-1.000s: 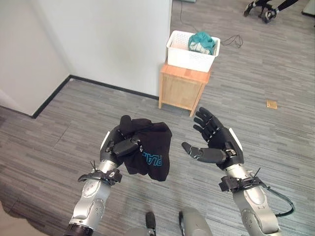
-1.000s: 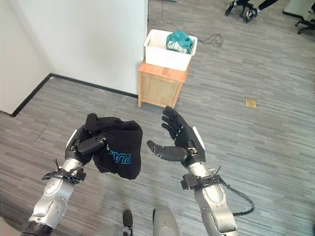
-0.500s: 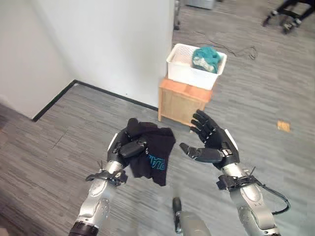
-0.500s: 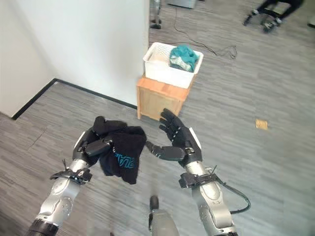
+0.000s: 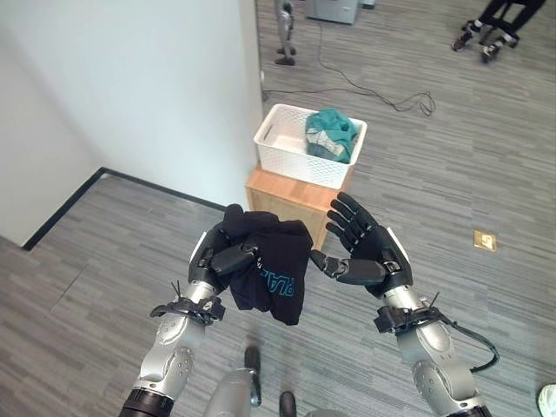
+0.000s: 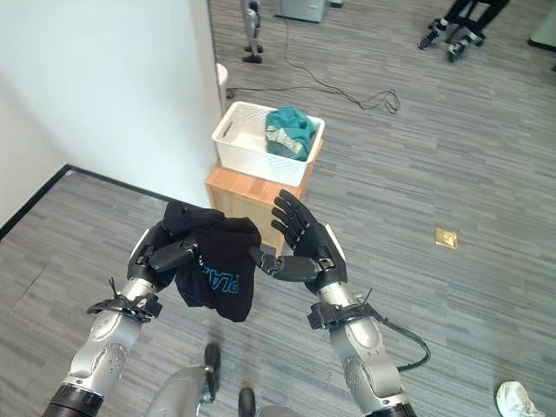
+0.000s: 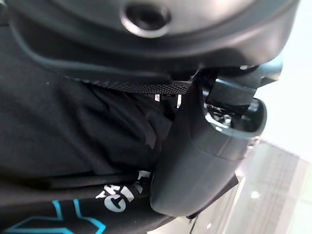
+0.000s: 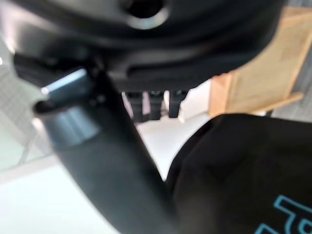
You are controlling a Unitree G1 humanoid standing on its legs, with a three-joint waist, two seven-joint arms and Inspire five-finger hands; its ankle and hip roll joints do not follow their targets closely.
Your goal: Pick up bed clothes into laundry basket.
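Observation:
My left hand is shut on a black garment with blue lettering, which hangs from it in mid-air; the left wrist view shows the cloth pressed under the thumb. Just right of the garment my right hand is open, palm toward the cloth and fingers spread, thumb tip near the fabric; its wrist view shows the same black cloth. Ahead, a white laundry basket sits on a small wooden cabinet and holds a teal garment.
The cabinet stands at the corner of a white wall. Grey plank floor spreads all around. A black cord trails across the floor behind the basket, and a person's feet by a wheeled chair base are far right at the back.
The camera has moved closer to the cabinet and basket, which now sit lower and nearer in view. Both hands keep their pose, the left one holding the black garment.

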